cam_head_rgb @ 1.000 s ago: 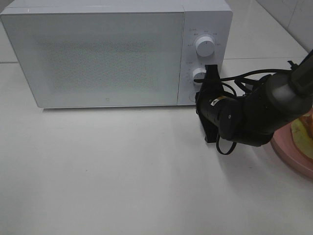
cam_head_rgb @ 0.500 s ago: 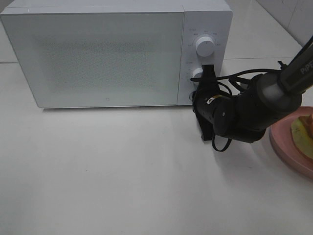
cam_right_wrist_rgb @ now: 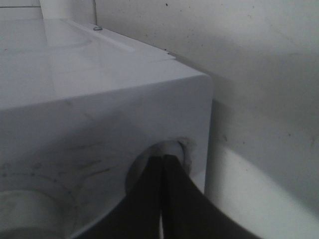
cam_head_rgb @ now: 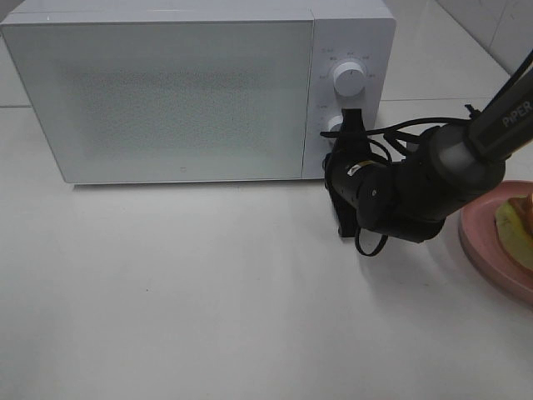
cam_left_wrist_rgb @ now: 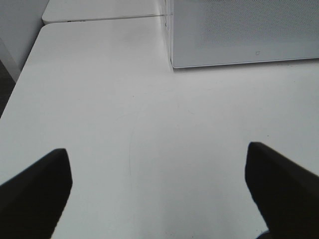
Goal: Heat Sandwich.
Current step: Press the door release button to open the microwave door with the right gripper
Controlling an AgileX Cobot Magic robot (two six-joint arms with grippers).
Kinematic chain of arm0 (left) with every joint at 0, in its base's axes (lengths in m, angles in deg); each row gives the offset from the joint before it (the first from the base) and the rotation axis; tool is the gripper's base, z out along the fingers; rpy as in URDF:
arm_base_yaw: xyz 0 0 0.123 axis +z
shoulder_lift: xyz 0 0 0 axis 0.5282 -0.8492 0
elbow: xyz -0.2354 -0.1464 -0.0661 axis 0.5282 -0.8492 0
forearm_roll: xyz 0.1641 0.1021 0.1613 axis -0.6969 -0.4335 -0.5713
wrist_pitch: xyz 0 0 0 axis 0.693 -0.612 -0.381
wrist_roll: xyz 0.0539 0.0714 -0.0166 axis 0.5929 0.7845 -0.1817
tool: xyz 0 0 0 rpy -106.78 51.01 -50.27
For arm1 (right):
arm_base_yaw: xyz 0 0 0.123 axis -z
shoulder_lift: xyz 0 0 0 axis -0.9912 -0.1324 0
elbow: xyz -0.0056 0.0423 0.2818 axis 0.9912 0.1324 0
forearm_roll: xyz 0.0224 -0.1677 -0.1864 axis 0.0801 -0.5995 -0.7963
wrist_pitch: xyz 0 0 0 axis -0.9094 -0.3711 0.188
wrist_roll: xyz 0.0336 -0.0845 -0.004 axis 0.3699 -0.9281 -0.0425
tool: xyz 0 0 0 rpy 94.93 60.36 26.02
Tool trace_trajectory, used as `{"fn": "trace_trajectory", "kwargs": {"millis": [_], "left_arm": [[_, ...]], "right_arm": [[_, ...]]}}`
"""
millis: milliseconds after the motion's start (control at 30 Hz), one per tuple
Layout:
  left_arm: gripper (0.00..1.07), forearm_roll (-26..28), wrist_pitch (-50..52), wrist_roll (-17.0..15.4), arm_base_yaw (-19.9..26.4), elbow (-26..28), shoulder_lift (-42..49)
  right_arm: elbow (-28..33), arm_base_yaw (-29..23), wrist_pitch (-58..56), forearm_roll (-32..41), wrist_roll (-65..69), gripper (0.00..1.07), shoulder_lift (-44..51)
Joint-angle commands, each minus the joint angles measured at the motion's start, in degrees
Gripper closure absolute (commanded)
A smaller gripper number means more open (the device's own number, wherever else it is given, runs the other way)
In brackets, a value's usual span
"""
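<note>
Right gripper (cam_right_wrist_rgb: 162, 158): jaws pressed together and holding nothing, with the tips set against a round control (cam_right_wrist_rgb: 174, 147) low on the microwave (cam_head_rgb: 175, 92) panel.
Left gripper (cam_left_wrist_rgb: 155, 149): jaws spread wide and empty above bare table (cam_head_rgb: 208, 292).
Door: shut.
Sandwich (cam_head_rgb: 516, 221): lies on the pink plate (cam_head_rgb: 483, 250) at the table's right edge, outside the oven and only partly in frame.
Risk, slip: the narrow tips sit off-centre on a small round face, so a push may skid off and leave the door latched.
Risk, shift: nothing braces the oven, so a hard push may slide it back.
Risk, plate: the right arm and its cables hang near the plate, so a careless swing may knock it.
</note>
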Motion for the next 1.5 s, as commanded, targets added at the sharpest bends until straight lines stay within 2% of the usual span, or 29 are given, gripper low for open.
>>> {"fn": "trace_trajectory", "kwargs": {"millis": [33, 300, 433, 1500], "left_arm": [[0.17, 0.34, 0.52, 0.06, 0.11, -0.23, 1.55], [0.17, 0.34, 0.52, 0.06, 0.11, -0.23, 1.55], [0.17, 0.34, 0.52, 0.06, 0.11, -0.23, 1.55], [0.17, 0.34, 0.52, 0.06, 0.11, -0.23, 1.55]], "right_arm": [[-3.09, 1.26, 10.77, -1.38, -0.06, 1.06, 0.69], [-6.59, 2.29, 19.82, -0.06, 0.23, 1.07, -0.29], [-8.14, 2.64, 19.37, -1.83, 1.55, 1.07, -1.32], [-8.08, 2.64, 11.97, -1.83, 0.34, 1.05, -1.32]]}}
